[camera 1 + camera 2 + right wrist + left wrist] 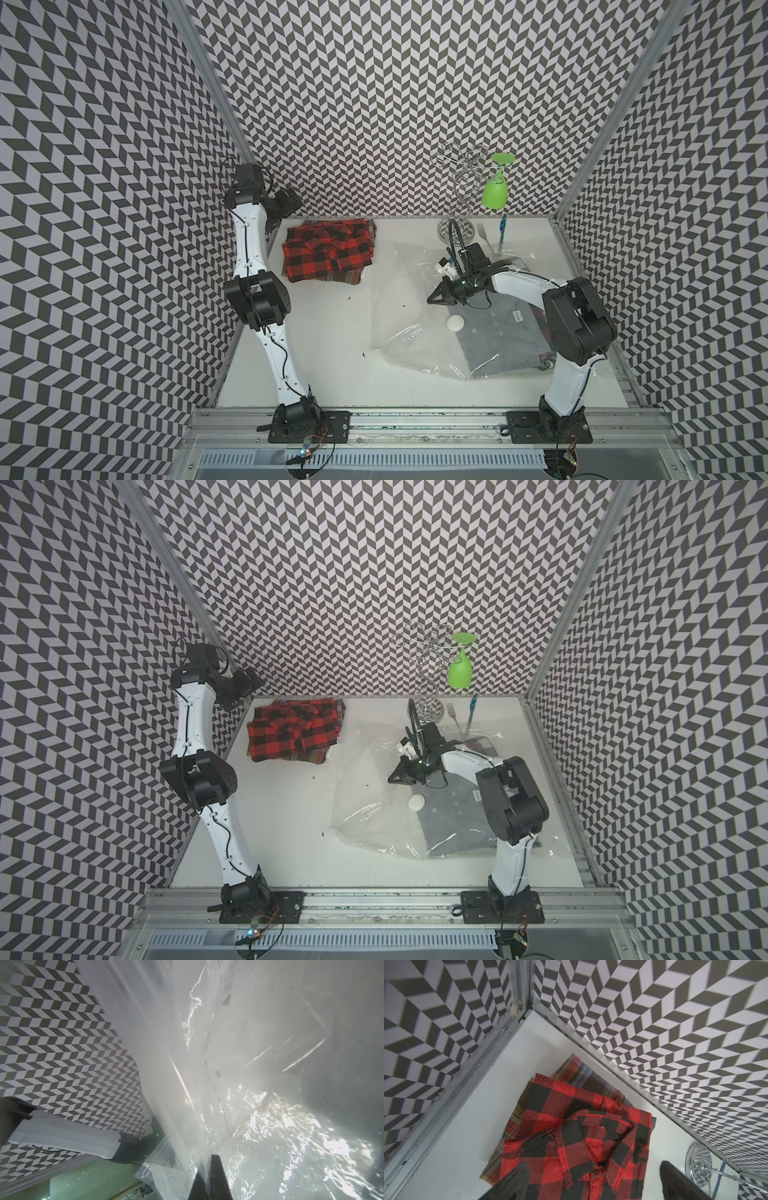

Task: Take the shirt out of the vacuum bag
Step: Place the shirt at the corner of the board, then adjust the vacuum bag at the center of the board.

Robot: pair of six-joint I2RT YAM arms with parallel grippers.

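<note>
A folded red-and-black plaid shirt (328,249) (295,729) (571,1136) lies on a pile in the back left corner. My left gripper (282,208) (591,1184) is raised high, off to the left of it, open and holding nothing. The clear crinkly vacuum bag (399,332) (365,812) (270,1126), with its white valve (455,322), lies right of centre. A folded grey shirt (498,340) (457,825) is inside it. My right gripper (432,299) (392,780) (209,1167) is shut on a raised fold of the bag's plastic.
A brown plaid garment (583,1076) lies under the red shirt. A wire glass rack (457,195) with a hanging green glass (494,191) stands at the back, with a fork (484,235) and a blue toothbrush (503,228) beside it. Patterned walls enclose three sides.
</note>
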